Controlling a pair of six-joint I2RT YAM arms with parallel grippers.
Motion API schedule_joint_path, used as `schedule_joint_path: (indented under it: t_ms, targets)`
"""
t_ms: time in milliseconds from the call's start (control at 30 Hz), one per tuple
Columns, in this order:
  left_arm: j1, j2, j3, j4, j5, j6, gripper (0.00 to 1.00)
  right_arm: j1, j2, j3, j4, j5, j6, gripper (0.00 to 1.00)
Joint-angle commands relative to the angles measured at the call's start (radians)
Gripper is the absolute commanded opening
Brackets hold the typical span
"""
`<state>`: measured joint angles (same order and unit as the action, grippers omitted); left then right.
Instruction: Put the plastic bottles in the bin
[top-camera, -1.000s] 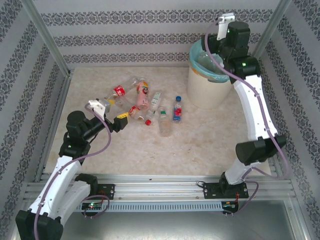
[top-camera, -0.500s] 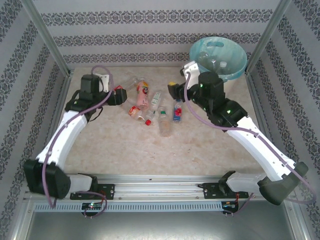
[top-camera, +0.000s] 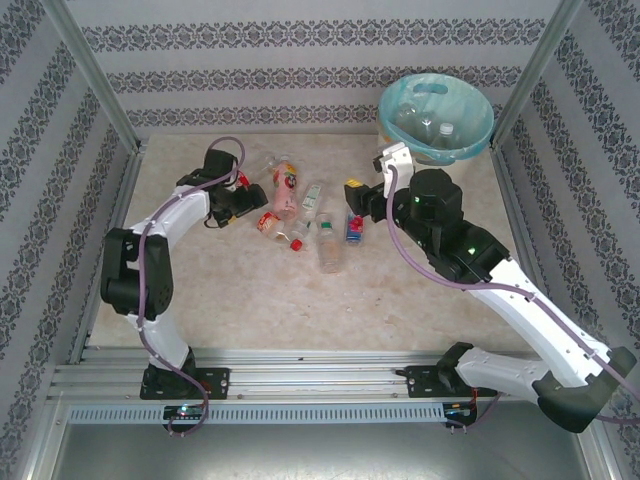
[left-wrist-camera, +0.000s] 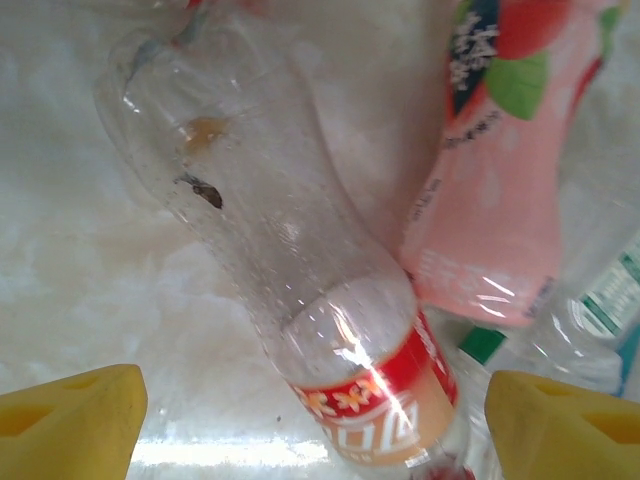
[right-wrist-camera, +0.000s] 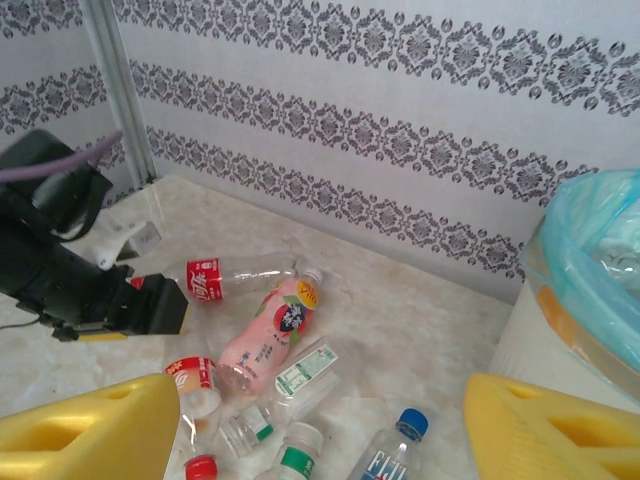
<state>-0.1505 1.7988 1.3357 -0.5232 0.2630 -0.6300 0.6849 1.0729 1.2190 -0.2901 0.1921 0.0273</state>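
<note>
Where the plastic bottles (top-camera: 286, 192) lie in a loose cluster on the table (top-camera: 250, 290), they sit between the two grippers. They are just ahead of the left gripper (left-wrist-camera: 315, 405) and ahead of and below the right gripper (right-wrist-camera: 320, 400). About six lie there; overlapping clear bodies make a surer count hard. One clear bottle with a red label (left-wrist-camera: 300, 290) lies lengthwise in the gap of the left gripper. That gripper's yellow fingers (left-wrist-camera: 70, 425) stand wide apart on either side without touching it, and its labelled end is cut off at the lower edge of the left wrist view. A pink-labelled bottle (left-wrist-camera: 490, 200) lies just beside it on the right. The right gripper's jaws are spread too, with nothing between them. Bare table lies behind both grippers, towards the arm bases. The bin (top-camera: 487, 128) stands to the right of the right gripper, well apart from the cluster. A few clear bottles (top-camera: 430, 122) show inside, their number unclear.
</note>
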Motion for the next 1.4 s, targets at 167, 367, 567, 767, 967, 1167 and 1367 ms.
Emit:
schedule_joint_path:
  t_ms: [167,367,567,767,967,1167,1367]
  targets:
    - [-0.007,0.116,0.037,0.088,-0.018,-0.111,0.9,0.002,-0.018,-0.036,0.013,0.014,0.017,0.75]
    - [-0.007,0.198,0.088,0.059,-0.028,-0.076,0.9,0.004,0.006,-0.02,0.004,-0.005,0.025,0.75]
    - [0.001,0.2,0.043,0.073,-0.07,-0.043,0.89,0.005,0.037,0.002,0.019,-0.016,0.033,0.75]
    - [0.017,0.149,-0.057,0.109,-0.062,-0.019,0.84,0.021,0.088,0.055,0.016,-0.032,0.035,0.75]
    - [0.03,0.048,-0.164,0.1,-0.105,0.045,0.81,0.06,0.123,0.059,0.038,-0.015,0.038,0.74]
    - [0.034,-0.025,-0.227,0.075,-0.137,0.108,0.78,0.079,0.135,0.051,0.04,-0.009,0.039,0.75]
    - [0.033,-0.005,-0.218,0.026,-0.128,0.145,0.83,0.079,0.118,0.034,0.041,0.015,0.014,0.75]
